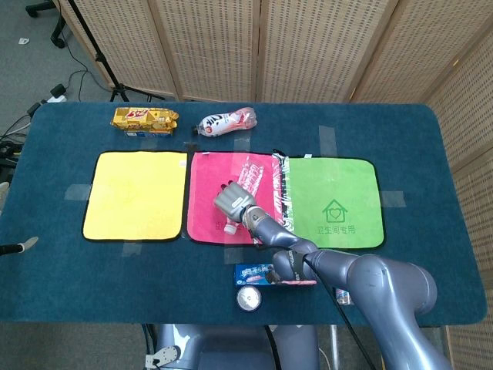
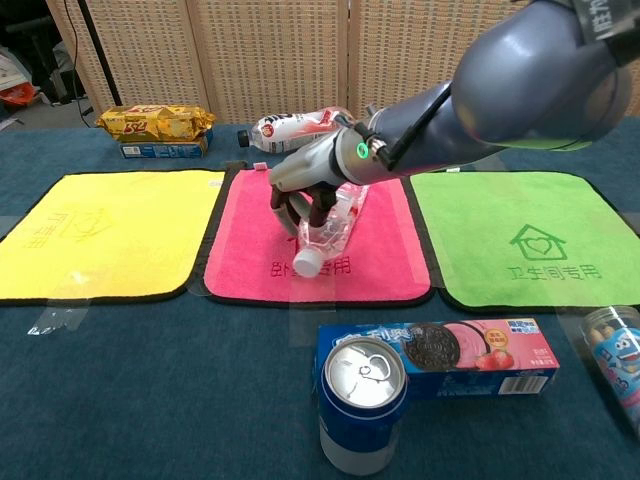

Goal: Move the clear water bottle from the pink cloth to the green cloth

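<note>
The clear water bottle [image 2: 332, 222] lies tilted over the pink cloth [image 2: 240, 240], its white cap toward the front edge. My right hand [image 2: 303, 196] reaches in from the right and its fingers curl around the bottle's middle, gripping it. In the head view the right hand [image 1: 231, 199] covers the lower part of the bottle [image 1: 249, 176] on the pink cloth [image 1: 204, 173]. The green cloth [image 2: 520, 230] [image 1: 331, 193] lies just right of the pink one, with nothing on it. My left hand shows in neither view.
A yellow cloth [image 2: 100, 230] lies left of the pink one. Behind the cloths are a yellow snack pack [image 2: 155, 122] and a red-and-white bottle [image 2: 295, 128]. At the front stand a blue can [image 2: 362, 400], a cookie box [image 2: 450, 355] and a small cup [image 2: 615, 350].
</note>
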`<action>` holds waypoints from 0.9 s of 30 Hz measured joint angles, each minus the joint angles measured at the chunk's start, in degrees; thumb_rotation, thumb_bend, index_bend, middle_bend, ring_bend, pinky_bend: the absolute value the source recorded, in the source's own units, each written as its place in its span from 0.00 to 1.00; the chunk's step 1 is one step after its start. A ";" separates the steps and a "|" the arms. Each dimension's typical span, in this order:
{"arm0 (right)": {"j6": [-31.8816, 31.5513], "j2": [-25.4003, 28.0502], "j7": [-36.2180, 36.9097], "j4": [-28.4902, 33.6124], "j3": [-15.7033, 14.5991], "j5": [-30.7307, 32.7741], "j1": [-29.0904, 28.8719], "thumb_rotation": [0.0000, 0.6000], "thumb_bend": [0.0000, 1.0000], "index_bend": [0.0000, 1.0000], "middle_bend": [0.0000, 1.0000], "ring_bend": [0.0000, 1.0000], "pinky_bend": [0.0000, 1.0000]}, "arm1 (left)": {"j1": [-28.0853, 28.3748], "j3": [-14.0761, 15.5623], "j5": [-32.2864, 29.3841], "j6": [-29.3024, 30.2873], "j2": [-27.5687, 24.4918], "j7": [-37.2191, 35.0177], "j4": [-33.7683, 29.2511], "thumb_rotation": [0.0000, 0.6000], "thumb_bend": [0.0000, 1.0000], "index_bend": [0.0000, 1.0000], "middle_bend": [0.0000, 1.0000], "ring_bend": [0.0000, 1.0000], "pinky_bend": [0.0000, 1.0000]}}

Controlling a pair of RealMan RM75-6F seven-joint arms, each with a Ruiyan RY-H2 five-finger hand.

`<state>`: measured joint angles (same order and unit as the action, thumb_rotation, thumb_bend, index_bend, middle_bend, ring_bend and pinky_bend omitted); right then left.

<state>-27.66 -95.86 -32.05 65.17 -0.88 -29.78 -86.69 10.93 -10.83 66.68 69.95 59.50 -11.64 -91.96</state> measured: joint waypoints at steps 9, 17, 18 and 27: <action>-3.23 3.37 -3.26 4.87 -5.16 4.42 -0.56 1.00 1.00 0.40 0.32 0.16 0.20 | -0.13 0.12 0.43 0.59 -0.04 0.20 -0.50 1.00 0.00 0.00 0.00 0.00 0.00; -5.96 6.79 -6.57 10.87 -9.46 8.89 -1.38 1.00 1.00 0.40 0.32 0.16 0.21 | -0.13 0.15 0.54 0.68 -0.14 0.08 -0.63 1.00 0.00 0.00 0.00 0.00 0.00; -6.38 7.28 -7.10 11.78 -10.19 9.79 -1.53 1.00 1.00 0.40 0.32 0.16 0.21 | -0.16 0.15 0.56 0.72 -0.18 0.01 -0.65 1.00 0.00 0.00 0.00 0.00 0.00; -8.98 10.22 -11.43 16.40 -16.47 17.84 -2.90 1.00 1.00 0.40 0.31 0.16 0.21 | -0.37 0.27 1.04 1.03 -0.48 -0.64 -0.86 1.00 0.00 0.00 0.00 0.00 0.00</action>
<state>-36.64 -85.63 -43.48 81.57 -17.35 -11.94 -89.58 10.57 -10.56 67.72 70.98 59.02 -12.28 -92.82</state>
